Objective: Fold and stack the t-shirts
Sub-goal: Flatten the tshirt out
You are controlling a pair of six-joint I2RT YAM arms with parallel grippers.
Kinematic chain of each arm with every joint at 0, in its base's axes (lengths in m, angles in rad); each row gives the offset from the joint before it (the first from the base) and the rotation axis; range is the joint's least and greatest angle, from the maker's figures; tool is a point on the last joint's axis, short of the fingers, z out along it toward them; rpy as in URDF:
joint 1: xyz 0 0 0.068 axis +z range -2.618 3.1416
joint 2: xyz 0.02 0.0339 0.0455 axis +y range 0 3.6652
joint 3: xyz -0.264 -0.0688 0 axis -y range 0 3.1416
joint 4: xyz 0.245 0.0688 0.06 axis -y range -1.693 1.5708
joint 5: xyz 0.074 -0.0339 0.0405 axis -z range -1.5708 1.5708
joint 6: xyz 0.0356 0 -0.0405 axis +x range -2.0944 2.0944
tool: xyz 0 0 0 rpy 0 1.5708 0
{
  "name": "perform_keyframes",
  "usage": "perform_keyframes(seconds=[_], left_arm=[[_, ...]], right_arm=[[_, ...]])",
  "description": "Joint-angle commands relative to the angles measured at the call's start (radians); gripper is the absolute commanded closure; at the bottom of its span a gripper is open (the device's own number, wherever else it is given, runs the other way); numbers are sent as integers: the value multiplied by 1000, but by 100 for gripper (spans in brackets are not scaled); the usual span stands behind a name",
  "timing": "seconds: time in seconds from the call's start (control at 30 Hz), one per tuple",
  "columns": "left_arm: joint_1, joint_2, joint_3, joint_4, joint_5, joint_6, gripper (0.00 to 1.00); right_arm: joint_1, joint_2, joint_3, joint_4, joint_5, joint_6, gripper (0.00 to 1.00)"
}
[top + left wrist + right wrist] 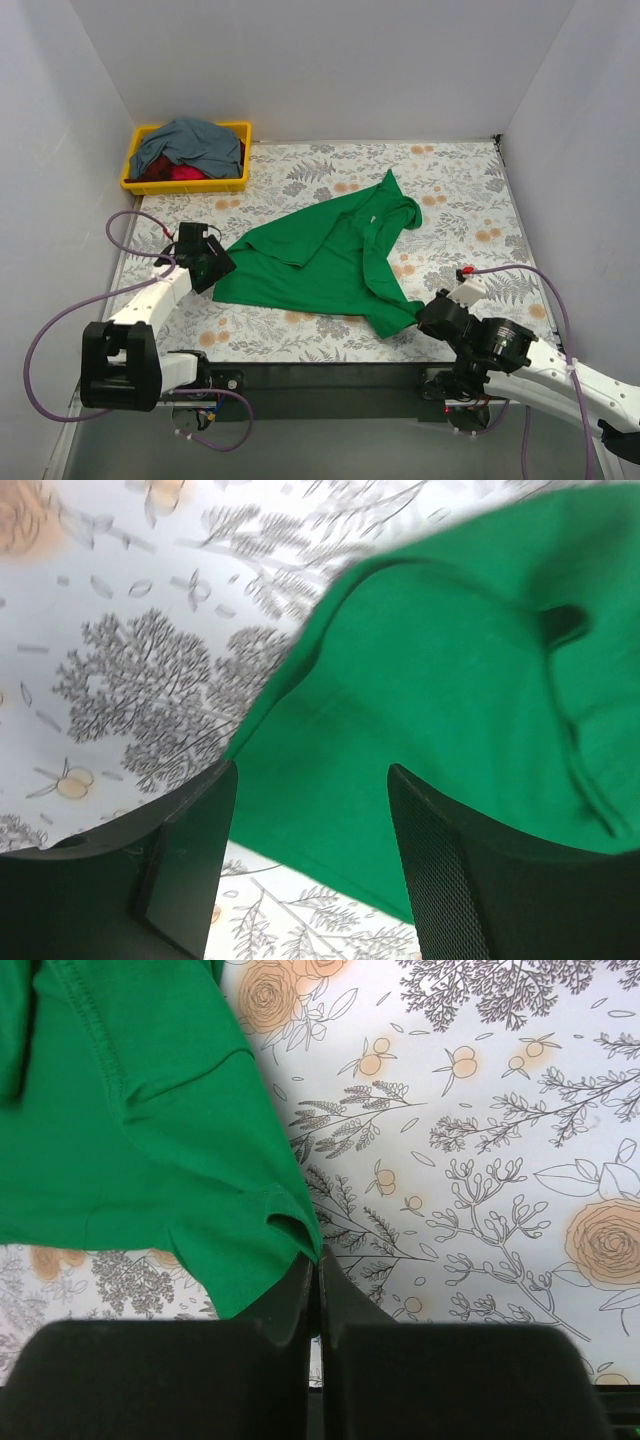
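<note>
The bright green t-shirt [330, 262] lies crumpled across the middle of the floral table. My left gripper [214, 268] is open at the shirt's left corner; in the left wrist view its fingers [440, 880] straddle the green hem [330, 830]. My right gripper [428, 318] is shut on the shirt's near right corner; the right wrist view shows the green edge [290, 1222] pinched between the closed fingers [345, 1305]. The slate grey-blue t-shirt [188, 143] lies bunched on top of the red t-shirt [175, 174] in the bin.
A yellow plastic bin [228, 183] stands at the back left corner. White walls enclose the table on the left, back and right. A dark strip [330, 378] runs along the near edge between the arm bases.
</note>
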Motion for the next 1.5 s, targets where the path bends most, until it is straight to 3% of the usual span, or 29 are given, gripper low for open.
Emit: perform_keyframes(seconds=[0.0,0.23,0.63,0.77,0.8,0.83,0.87,0.9,0.97,1.0,1.1,1.47], left_arm=[[4,31,0,-100,-20,-68,40],[4,60,-1,-157,-70,-102,43],[-41,158,-1,-184,-100,-109,47],[-81,212,2,-183,-100,-113,73],[-85,223,7,-184,-100,-114,89],[-88,221,10,-184,-101,-114,98],[-89,217,11,-183,-104,-114,100],[-89,198,11,-183,-121,-114,100],[-89,166,13,-186,-144,-119,100],[-89,131,11,-186,-156,-123,100],[-89,86,10,-181,-175,-128,100],[-89,27,11,-155,-156,-105,100]], right_arm=[[3,54,70,0,59,-19,99],[4,252,156,30,59,-116,99],[3,315,136,133,-1,-228,99],[3,343,141,141,-2,-255,98],[3,352,146,144,-7,-266,97],[3,375,150,153,-27,-306,94],[3,391,156,170,-41,-332,88],[3,410,179,176,-57,-360,77],[3,479,216,175,-93,-447,66],[3,497,256,178,-105,-479,53],[-8,569,336,188,-154,-603,38],[-276,1031,743,320,-211,-826,27]])
